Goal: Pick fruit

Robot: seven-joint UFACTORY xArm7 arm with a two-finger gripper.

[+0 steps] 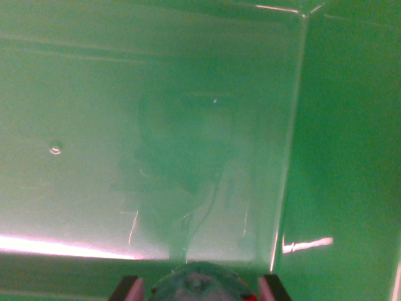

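A: Fruit (199,283), one piece, rounded, dull green-grey with reddish flecks, at the bottom edge of the wrist view. It sits between the two finger tips of the pincer (200,290).

B: Pincer state?

A: Fingers (133,290) stand one on each side of the fruit, close against it. It reads as closed on the fruit, though only the tips show. Judged, not certain: contact on the right side is partly cut off by the frame edge.

B: Surroundings?

A: Green bin (338,157), one, glossy, with a floor, a wall on the wrist view's right, and a corner seam running down between them. One small round dimple (56,148) on the floor at the wrist view's left. No other fruit visible in the bin.

B: Handling note for the step in hand?

A: Keep the grip steady and moderate; a round fruit can roll out of flat fingers or bruise under hard pressure. Travel straight and slowly, clear of the right wall.

B: Tally?

A: Fruit, one. Pincer, one, two finger tips seen. Bin, one. Dimple, one.
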